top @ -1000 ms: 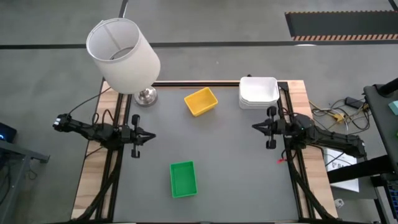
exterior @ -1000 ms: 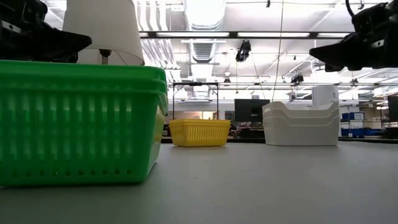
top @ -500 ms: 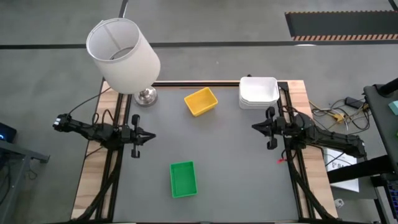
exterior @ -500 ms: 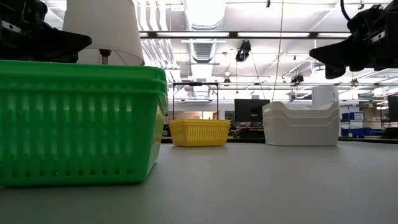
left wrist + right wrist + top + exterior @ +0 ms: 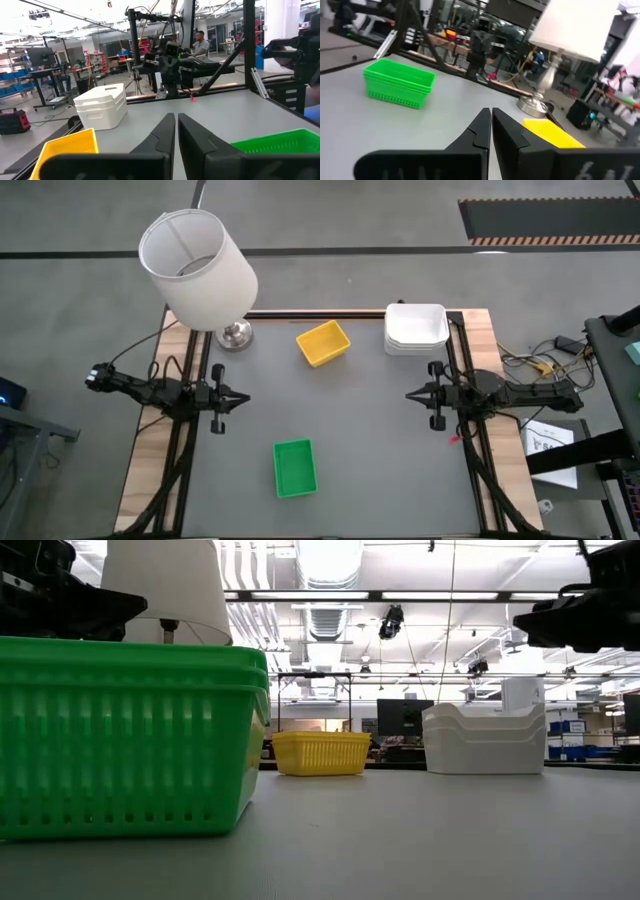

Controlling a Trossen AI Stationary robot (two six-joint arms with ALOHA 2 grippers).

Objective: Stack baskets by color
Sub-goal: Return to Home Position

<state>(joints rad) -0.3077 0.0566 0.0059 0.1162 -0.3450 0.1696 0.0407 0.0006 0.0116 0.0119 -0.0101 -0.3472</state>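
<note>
A stack of white baskets [image 5: 416, 327] stands at the table's far right corner. A yellow basket [image 5: 323, 343] rests on its base at the far middle, and a green basket [image 5: 295, 468] near the front middle. My left gripper [image 5: 246, 398] hovers shut at the table's left edge, pointing level toward the right. My right gripper [image 5: 408, 394] hovers shut at the right edge, pointing level toward the left, a little nearer than the white stack. Neither holds anything.
A lamp with a white cylindrical shade [image 5: 197, 270] on a metal base [image 5: 236, 335] stands at the far left corner. Bare grey tabletop [image 5: 370, 440] lies between the baskets. Cables and a paper lie on the floor beyond the right edge. People sit in the room beyond the table.
My right gripper has swung a little toward the table's near edge, away from the white stack, and rolled slightly, staying shut. The baskets and my left arm have kept still.
</note>
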